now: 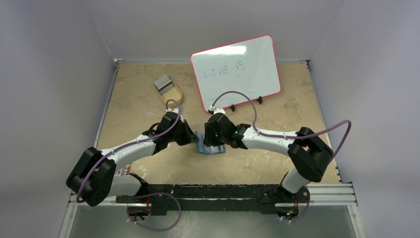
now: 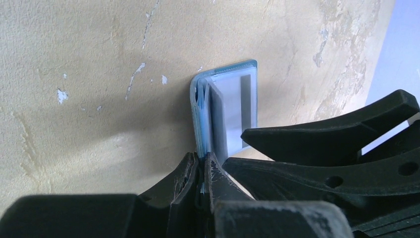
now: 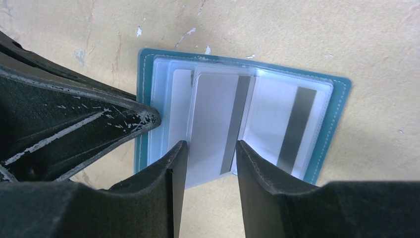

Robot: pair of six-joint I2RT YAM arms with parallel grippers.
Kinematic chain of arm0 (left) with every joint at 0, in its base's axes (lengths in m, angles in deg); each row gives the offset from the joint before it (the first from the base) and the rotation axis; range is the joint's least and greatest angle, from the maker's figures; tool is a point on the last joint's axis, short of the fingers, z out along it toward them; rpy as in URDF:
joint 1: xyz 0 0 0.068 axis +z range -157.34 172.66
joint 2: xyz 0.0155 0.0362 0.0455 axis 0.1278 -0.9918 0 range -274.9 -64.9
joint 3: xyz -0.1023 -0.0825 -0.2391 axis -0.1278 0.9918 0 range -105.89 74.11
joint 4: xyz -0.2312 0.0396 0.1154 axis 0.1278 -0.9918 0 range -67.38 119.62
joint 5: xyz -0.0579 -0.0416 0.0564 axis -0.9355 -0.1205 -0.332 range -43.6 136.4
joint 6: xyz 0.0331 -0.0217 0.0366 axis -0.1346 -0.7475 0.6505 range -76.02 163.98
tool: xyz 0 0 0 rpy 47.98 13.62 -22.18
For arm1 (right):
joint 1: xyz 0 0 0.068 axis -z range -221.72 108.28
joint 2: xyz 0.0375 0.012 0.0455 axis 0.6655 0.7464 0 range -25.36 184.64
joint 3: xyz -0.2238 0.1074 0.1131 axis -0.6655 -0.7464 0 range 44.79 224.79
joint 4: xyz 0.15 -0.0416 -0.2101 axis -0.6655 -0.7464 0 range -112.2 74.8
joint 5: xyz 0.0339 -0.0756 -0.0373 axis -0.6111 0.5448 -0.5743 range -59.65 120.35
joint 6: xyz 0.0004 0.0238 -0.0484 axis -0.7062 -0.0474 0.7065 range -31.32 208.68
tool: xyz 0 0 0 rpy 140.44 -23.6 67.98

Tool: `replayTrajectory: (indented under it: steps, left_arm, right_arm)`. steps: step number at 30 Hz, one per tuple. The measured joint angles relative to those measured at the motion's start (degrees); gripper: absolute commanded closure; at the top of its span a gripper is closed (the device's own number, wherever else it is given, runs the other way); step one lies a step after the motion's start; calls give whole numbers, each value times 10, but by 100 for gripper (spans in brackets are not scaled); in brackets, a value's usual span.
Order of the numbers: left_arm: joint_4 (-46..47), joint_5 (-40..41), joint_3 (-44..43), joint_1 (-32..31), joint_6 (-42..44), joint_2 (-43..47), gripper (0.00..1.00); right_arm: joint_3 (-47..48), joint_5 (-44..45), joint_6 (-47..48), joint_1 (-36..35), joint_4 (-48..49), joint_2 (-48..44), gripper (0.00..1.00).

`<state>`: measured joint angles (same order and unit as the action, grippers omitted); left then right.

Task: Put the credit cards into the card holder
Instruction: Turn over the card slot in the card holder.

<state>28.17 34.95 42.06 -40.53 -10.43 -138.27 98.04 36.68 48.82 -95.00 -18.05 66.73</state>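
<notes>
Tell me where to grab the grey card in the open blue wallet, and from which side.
Take the credit card by its near end, which pokes just past the card holder, pinching its two long edges from the robot's side. It stands tilted up in a raised sleeve, so only that end is free. The right claw straddles it there; the left claw clamps the holder's edge.

whiteboard [image 1: 236,72]: propped at far edge, faint writing | tan tray [image 1: 174,95]: left of it
</notes>
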Motion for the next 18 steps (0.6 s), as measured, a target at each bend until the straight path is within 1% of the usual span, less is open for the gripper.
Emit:
replayTrajectory:
  steps: [7, 12, 18]
  left_arm:
    - [-6, 9, 0, 0, 5, 0, 100]
    - [-10, 18, 0, 0, 11, 0, 92]
    - [-18, 32, 0, 0, 17, 0, 85]
  right_arm:
    - [-1, 40, -7, 0, -56, -37, 60]
    - [-21, 81, -17, 1, -93, -63, 61]
    - [-28, 108, -24, 1, -141, -67, 61]
